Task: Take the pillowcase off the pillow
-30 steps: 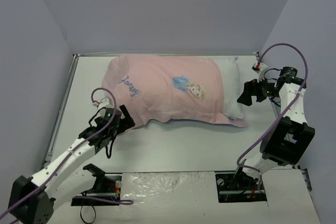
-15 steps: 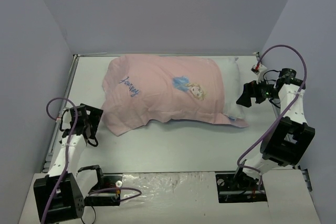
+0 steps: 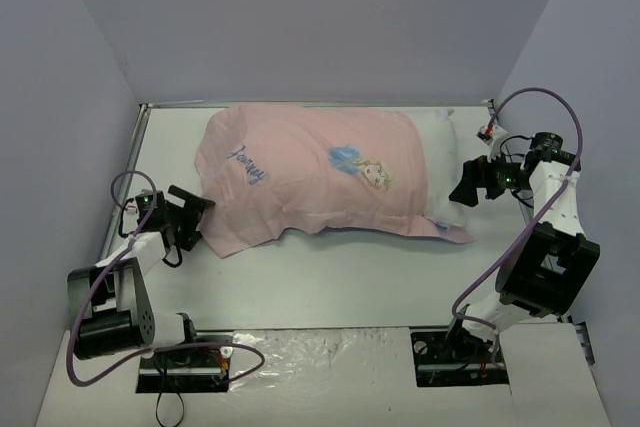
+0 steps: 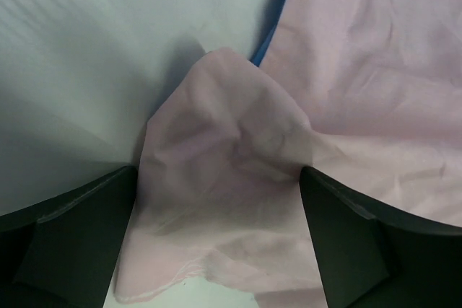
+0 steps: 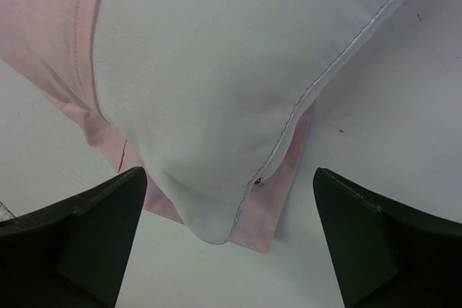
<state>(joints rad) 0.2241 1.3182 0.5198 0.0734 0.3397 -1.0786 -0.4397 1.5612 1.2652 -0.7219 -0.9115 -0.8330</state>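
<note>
Top view: pillowcase (image 3: 310,172) over pillow (image 3: 447,142), centre of worktop (image 3: 330,277). Left wrist alone: blue edge (image 4: 273,34), pink corner between released left claw (image 4: 216,174). Right wrist alone: white pillow corner poking out, right claw (image 5: 227,174) released. Since earlier: swing of left claw in to lower-left corner.

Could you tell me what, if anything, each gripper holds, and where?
Nothing is held. The left gripper is open around a corner of the pale pink fabric pillowcase; the right gripper is open before the plump white pillow.
</note>
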